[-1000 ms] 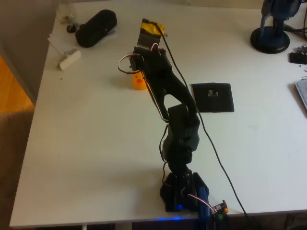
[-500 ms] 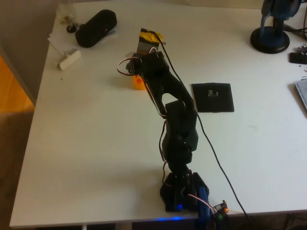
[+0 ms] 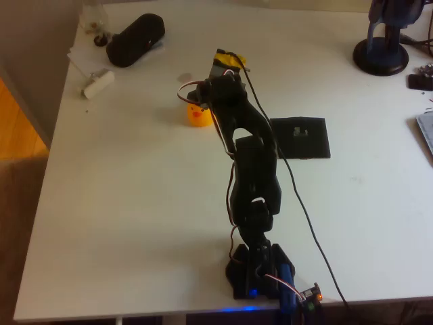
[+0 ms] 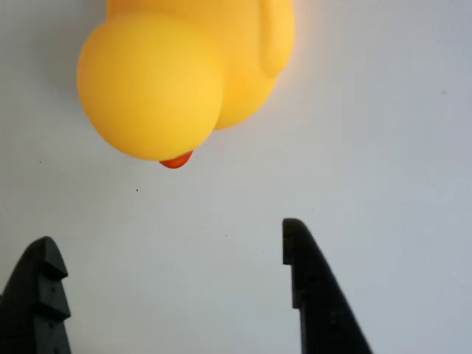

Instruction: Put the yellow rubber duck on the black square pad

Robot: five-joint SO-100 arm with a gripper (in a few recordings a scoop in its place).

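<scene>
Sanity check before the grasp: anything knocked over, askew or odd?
Nothing stands out. The yellow rubber duck sits upright on the white table, gripper jaws open short of it; the black square pad lies flat and bare.

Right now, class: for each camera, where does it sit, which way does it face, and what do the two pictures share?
Overhead view: fixed above, looking down on the white table; black arm, flat black square pad.
Wrist view: rides the gripper, facing the tabletop; two dark fingertips, spread.
Shared: the glossy yellow rubber duck, ungrasped.
</scene>
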